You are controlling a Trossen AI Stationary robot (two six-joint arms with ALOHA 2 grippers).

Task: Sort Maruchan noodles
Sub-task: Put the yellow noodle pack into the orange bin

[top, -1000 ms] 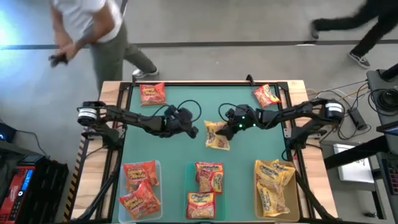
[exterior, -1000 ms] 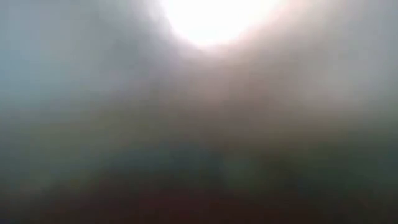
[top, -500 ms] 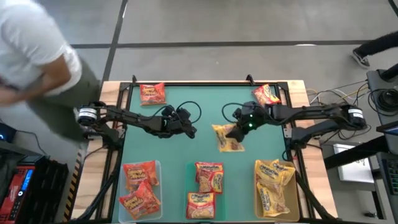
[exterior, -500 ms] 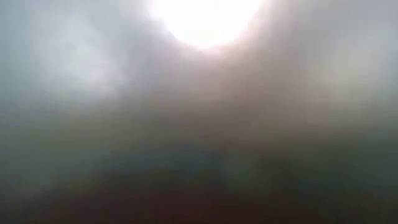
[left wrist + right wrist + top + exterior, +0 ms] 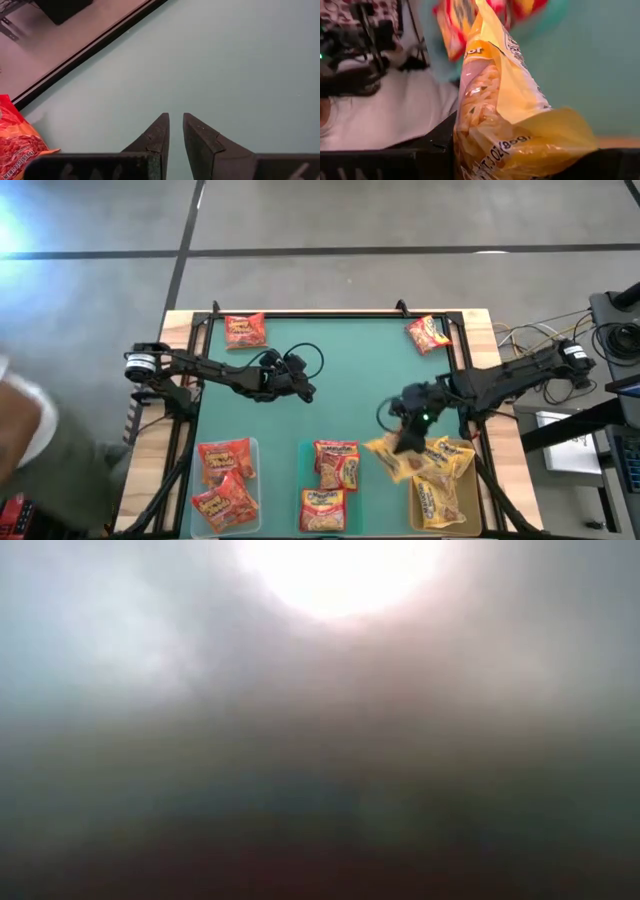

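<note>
A yellow noodle packet (image 5: 392,458) is held in the right end effector (image 5: 408,438) at the lower right of the high view, just at the left edge of the right bin (image 5: 470,498), where other yellow packets (image 5: 440,480) are piled. In the right wrist view the same packet (image 5: 505,110) is seen clamped between the dark fingers (image 5: 437,137), its crinkled plastic filling the middle of the frame.

The left end effector (image 5: 303,387) is placed over the bare green table (image 5: 350,350) left of centre; in the left wrist view its fingers (image 5: 157,135) are brought nearly together with only a narrow slit between them, and nothing is held (an orange-red packet (image 5: 17,142) is glimpsed at the lower left edge there).

Orange-red packets (image 5: 225,480) are gathered in the lower left bin (image 5: 255,448), and red ones (image 5: 332,475) at lower centre. One packet (image 5: 245,330) is left at the upper left of the table and another (image 5: 427,334) at the upper right.

The low view is a featureless blur.
</note>
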